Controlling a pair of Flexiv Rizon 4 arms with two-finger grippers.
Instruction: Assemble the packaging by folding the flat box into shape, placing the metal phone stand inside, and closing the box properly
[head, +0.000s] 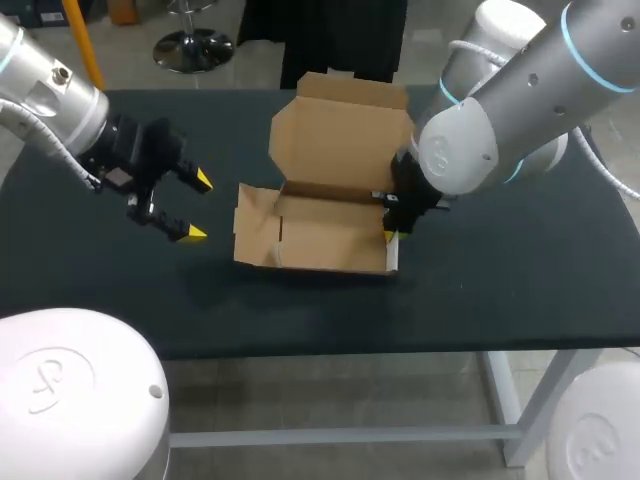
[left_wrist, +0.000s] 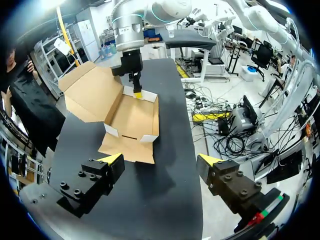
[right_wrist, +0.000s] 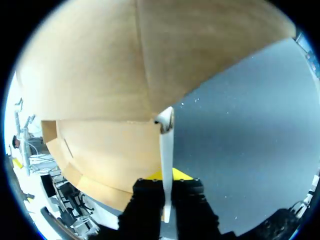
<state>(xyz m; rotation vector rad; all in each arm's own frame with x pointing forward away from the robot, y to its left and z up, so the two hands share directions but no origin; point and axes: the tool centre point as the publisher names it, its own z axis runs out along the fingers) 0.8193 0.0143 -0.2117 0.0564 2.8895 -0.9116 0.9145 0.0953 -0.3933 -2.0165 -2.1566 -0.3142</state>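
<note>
While the cardboard box (head: 320, 230) sits half-formed near the middle of the dark desk (head: 100, 290), the right hand (head: 392, 234) has it pinched by its right end.

The tray of the box lies open to above, with the big lid (head: 345, 140) standing up along the far side and a loose flap (head: 255, 225) at the left end leaning outward. The right hand comes down at the box's right end. Seen from its wrist, the thin pale edge of the end wall (right_wrist: 167, 150) runs straight between the two fingers, which are clamped on it from both sides. The left hand (head: 197, 206) hangs to the left of the box, apart from it, fingers spread wide and holding nothing.
</note>
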